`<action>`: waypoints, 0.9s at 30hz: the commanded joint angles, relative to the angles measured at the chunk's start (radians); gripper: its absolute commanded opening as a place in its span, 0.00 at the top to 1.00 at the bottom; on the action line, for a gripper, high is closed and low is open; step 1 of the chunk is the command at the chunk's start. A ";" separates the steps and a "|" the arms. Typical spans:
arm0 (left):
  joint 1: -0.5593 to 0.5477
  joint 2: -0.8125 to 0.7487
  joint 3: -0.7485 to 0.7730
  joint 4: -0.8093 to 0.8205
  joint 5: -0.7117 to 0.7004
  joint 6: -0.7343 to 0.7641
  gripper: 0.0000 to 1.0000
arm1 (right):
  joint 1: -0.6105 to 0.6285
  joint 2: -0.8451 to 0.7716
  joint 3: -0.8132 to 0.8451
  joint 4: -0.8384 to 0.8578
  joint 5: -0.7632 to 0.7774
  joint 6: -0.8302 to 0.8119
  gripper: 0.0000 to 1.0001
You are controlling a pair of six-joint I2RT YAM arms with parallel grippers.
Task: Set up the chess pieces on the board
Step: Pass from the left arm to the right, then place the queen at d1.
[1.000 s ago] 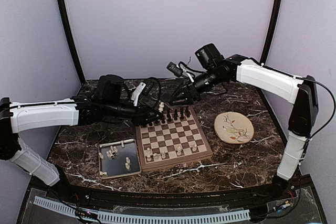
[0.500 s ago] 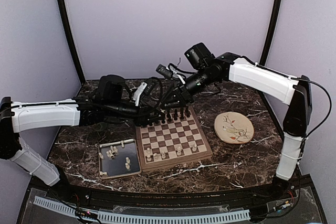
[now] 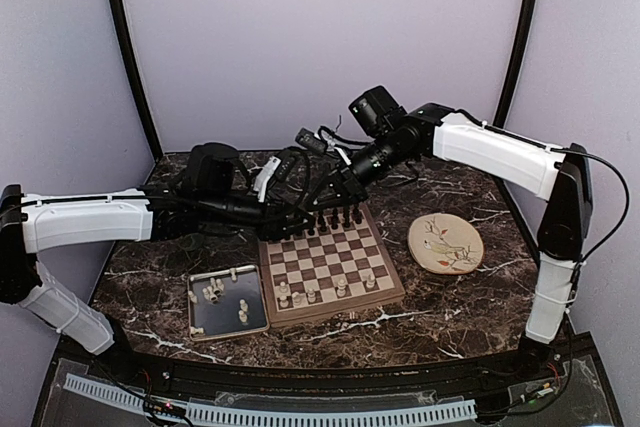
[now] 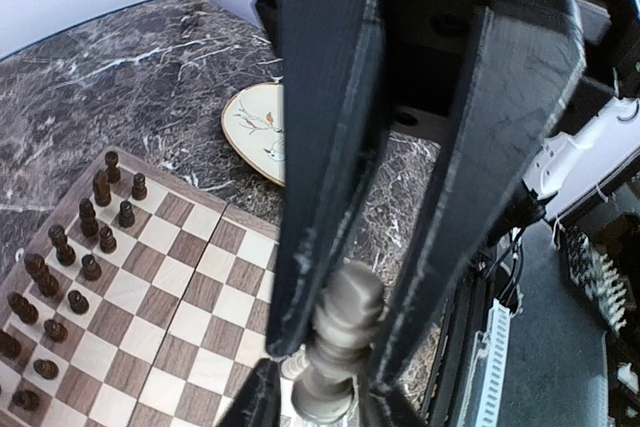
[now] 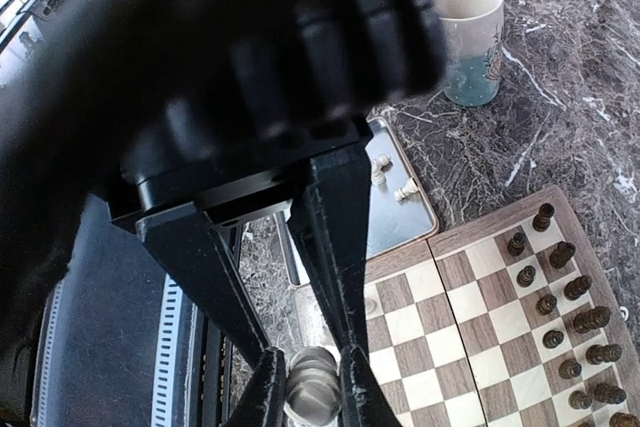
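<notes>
Left claw (image 4: 325,392): clenched on a cream piece (image 4: 345,312), pinched between both fingers, with checkered squares below it.

Right claw (image 5: 312,389): clenched on a pale piece (image 5: 312,405), with fingers touching it on both sides. We can't tell from the wrist views whether both claws hold the same piece.

From the top view we see both claws meeting at the 11 o'clock corner of the board (image 3: 335,252). The left arm comes in from 9 o'clock and the right arm from between 2 and 3 o'clock. Their tips are just beside each other, too cluttered from above to separate.

The board sits mid-tabletop (image 3: 450,307).
- The dark pieces (image 3: 335,217) stand in rows along its 12 o'clock edge.
- A few cream pieces (image 3: 310,293) stand spread along its 6 o'clock edge.
- The middle squares are bare.

The grey tray (image 3: 215,322) is at 9 o'clock of the board, just beside its edge. It holds loose cream pieces (image 3: 212,292), some upright and some lying down.

The floral plate (image 3: 445,244) is at 3 o'clock of the board, apart from it.

The right wrist view also shows a mug (image 5: 470,37) standing upright on the marble beyond the tray.
</notes>
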 commanded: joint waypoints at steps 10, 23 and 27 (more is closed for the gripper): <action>0.031 -0.116 0.007 -0.267 -0.299 0.220 0.48 | 0.005 -0.294 -0.390 0.143 0.306 -0.278 0.96; 0.116 -0.193 -0.104 -0.221 -0.304 0.187 0.48 | 0.163 -0.254 -0.578 0.265 0.339 -0.332 0.96; 0.121 -0.190 -0.110 -0.213 -0.295 0.187 0.48 | 0.197 -0.221 -0.561 0.273 0.371 -0.337 0.96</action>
